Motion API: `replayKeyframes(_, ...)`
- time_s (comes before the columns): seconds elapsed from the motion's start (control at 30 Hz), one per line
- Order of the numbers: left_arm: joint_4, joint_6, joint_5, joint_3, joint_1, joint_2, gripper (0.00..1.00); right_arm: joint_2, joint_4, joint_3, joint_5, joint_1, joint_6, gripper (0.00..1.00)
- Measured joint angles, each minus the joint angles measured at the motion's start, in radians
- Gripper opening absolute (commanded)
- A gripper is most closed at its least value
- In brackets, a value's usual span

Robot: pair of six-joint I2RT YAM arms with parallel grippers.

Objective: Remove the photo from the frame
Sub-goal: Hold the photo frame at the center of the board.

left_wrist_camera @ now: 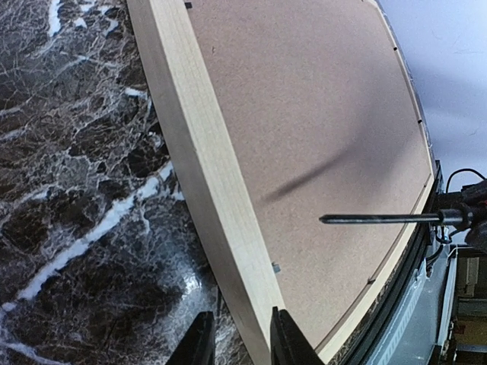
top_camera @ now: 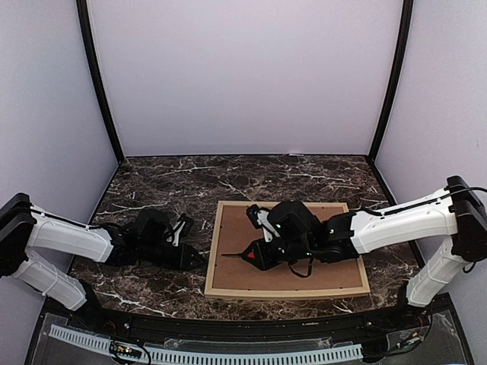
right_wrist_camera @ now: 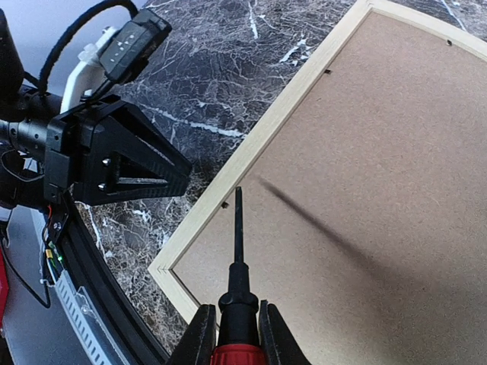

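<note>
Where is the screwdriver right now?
In the top view, the screwdriver is held in the right gripper over the left part of the backing board, its tip pointing toward the left rail of the frame.

Face-down frame (top_camera: 288, 293): a large rectangle of thin, pale natural wood moulding lies flat on the dark marble table (top_camera: 152, 182), just right of centre and toward the near edge. A brown backing board (top_camera: 335, 270) fills its opening, and the photo is out of sight.

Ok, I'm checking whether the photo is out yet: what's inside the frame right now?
The frame lies face down; only the brown backing board shows, filling it. Whatever is under the board, the photo included, is covered.
</note>
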Motion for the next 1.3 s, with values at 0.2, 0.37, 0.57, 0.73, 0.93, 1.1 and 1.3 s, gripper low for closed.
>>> replayKeyframes(0.2,0.04,0.001,0.04,0.0,0.034,0.044,0.27,0.039,0.018,0.016,-0.021,0.012,0.002,0.0)
replayKeyframes(0.37,0.083,0.006,0.076,0.0,0.04,0.065,0.26,0.047,0.018,0.016,-0.024,0.014,0.006,0.0)
replayKeyframes(0.57,0.096,0.013,0.113,0.003,0.04,0.092,0.24,0.06,0.019,0.016,-0.024,0.017,0.011,0.0)
replayKeyframes(0.73,0.1,0.018,0.128,0.008,0.04,0.112,0.22,0.064,0.019,0.016,-0.031,0.022,0.012,0.0)
replayKeyframes(0.93,0.119,0.018,0.151,0.009,0.04,0.138,0.21,0.07,0.019,0.016,-0.047,0.024,0.012,0.0)
replayKeyframes(1.1,0.124,0.018,0.162,0.009,0.04,0.14,0.21,0.071,0.02,0.016,-0.053,0.026,0.012,0.0)
replayKeyframes(1.3,0.14,0.018,0.171,0.011,0.04,0.148,0.19,0.083,0.025,0.018,-0.061,0.026,0.012,0.0)
